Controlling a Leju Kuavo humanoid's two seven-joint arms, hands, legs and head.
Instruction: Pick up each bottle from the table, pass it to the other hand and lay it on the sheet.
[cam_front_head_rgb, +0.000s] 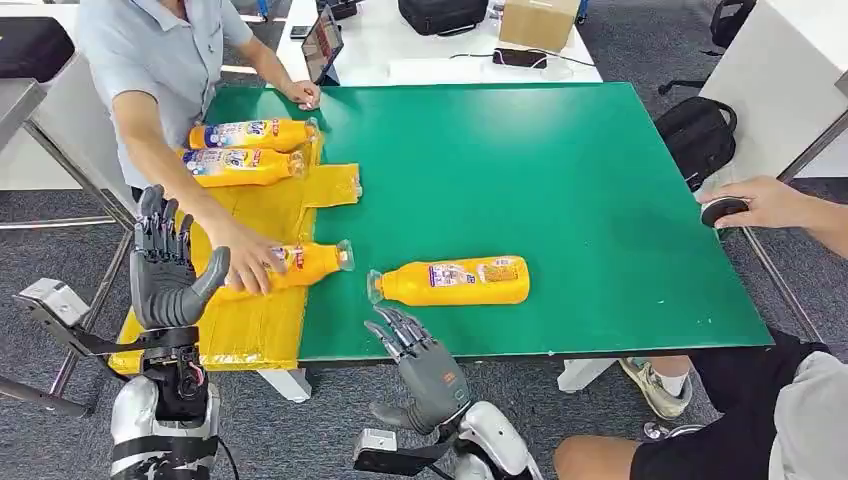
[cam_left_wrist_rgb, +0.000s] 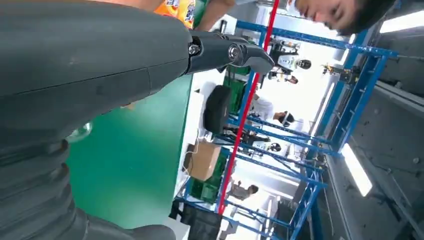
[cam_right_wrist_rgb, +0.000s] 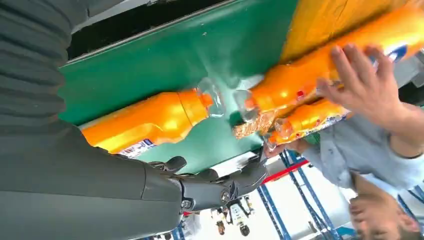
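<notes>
Near the front edge of the green desk, a little left of its middle, one orange bottle lies on its side on the bare green, clear cap toward the yellow sheet that covers the desk's left edge. Three more bottles lie on that sheet: two side by side toward the far edge, and a third at the sheet's right border, with a person's hand resting on it. The right hand hovers just off the front edge below the lone bottle, fingers spread, holding nothing. The left hand stands upright over the sheet, fingers apart and empty.

The bottle looks like a rigid, glossy plastic, probably full and moderately heavy, likely slippery; the broad labelled body seems the safest grip. Its label print is too small to read.
</notes>
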